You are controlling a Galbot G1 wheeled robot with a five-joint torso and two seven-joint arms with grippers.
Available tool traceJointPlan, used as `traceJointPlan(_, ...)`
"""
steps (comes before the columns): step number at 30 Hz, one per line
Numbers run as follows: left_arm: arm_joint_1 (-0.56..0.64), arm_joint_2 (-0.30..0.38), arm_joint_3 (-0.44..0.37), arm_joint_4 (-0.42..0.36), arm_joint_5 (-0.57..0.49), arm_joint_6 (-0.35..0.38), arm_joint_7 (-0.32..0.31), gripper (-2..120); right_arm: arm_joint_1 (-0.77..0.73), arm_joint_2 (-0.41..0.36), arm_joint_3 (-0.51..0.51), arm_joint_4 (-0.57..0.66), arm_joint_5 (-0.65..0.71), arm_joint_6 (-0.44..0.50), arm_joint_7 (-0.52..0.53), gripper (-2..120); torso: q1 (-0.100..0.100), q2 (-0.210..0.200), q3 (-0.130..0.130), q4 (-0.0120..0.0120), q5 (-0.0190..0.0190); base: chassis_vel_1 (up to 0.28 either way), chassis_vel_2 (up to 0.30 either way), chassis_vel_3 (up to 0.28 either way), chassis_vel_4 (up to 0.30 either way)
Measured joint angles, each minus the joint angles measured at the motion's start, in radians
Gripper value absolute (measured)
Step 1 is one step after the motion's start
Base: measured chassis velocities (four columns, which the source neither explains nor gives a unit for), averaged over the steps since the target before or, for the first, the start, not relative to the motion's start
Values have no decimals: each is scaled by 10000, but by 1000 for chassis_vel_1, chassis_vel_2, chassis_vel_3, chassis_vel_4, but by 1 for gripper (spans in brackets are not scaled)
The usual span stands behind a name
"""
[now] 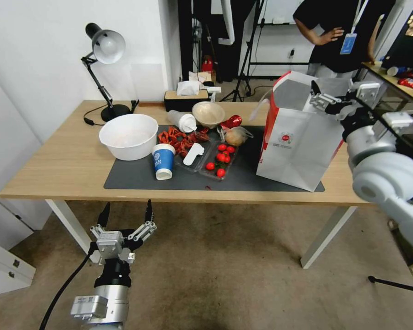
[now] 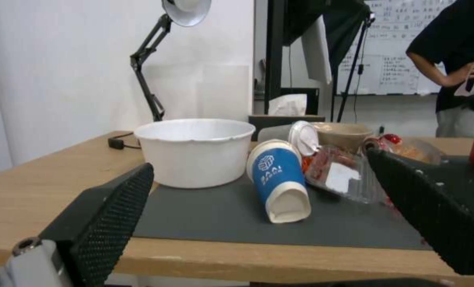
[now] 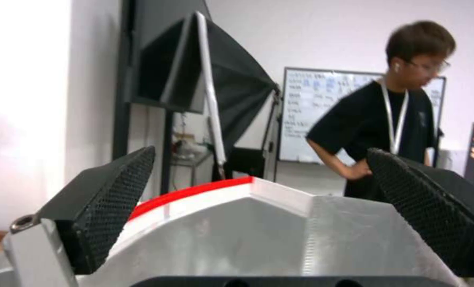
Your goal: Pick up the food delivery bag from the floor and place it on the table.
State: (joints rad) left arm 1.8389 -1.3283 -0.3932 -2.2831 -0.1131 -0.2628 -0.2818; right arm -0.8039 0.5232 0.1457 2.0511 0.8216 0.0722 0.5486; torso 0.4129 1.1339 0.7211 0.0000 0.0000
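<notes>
The food delivery bag (image 1: 298,142), white with red edges and a small round red logo, stands upright on the right end of the table (image 1: 55,169), resting on the dark grey mat (image 1: 137,181). My right gripper (image 1: 325,98) is open at the bag's top rim. In the right wrist view its fingers (image 3: 109,199) spread wide on either side of the foil lining and red edge of the bag (image 3: 258,231), without touching it. My left gripper (image 1: 127,208) hangs open and empty over the floor (image 1: 225,266), below the table's front edge.
On the mat stand a white bowl (image 1: 128,136), a tipped blue cup (image 1: 163,160), a clear tray of tomatoes (image 1: 220,158) and other food containers. A black desk lamp (image 1: 106,46) and a tissue box (image 1: 183,98) sit at the back. A person stands behind the table.
</notes>
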Motion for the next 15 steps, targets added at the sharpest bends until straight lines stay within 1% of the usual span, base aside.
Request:
traceJointPlan(2, -3, -9, 0, -10, 7, -2, -2, 100, -457, 80, 47, 189, -499, 393, 33, 100, 1, 0, 0, -1, 0, 0, 0, 0, 0)
traceJointPlan(3, -3, -9, 0, -10, 7, -2, -2, 100, -457, 80, 47, 189, -499, 393, 33, 100, 1, 0, 0, -1, 0, 0, 0, 0, 0)
traceJointPlan(7, -7, -23, -9, -40, 36, -15, -4, 100, -1596, 284, 222, 644, -1617, 1129, 277, 100, 0, 0, 0, -1, 0, 0, 0, 0, 0)
traceJointPlan(8, -7, -23, -9, -40, 36, -15, -4, 100, -1596, 284, 222, 644, -1617, 1129, 277, 100, 0, 0, 0, -1, 0, 0, 0, 0, 0)
traceJointPlan(11, -3, -61, -44, -44, 145, -41, -6, 100, -2611, 485, 471, 1122, -2593, 1708, 605, 100, 0, 0, 0, 0, -2, 0, 0, 0, 0)
traceJointPlan(13, -3, -73, -52, -58, 154, -41, -6, 100, -2788, 514, 499, 1191, -2742, 1793, 619, 100, 0, 0, 0, -1, -2, 0, 0, 0, 0)
traceJointPlan(15, -3, -101, -65, -78, 170, -41, -3, 100, -3285, 647, 527, 1391, -3177, 1981, 654, 100, 0, 0, 0, -2, 0, 0, 0, 0, 0)
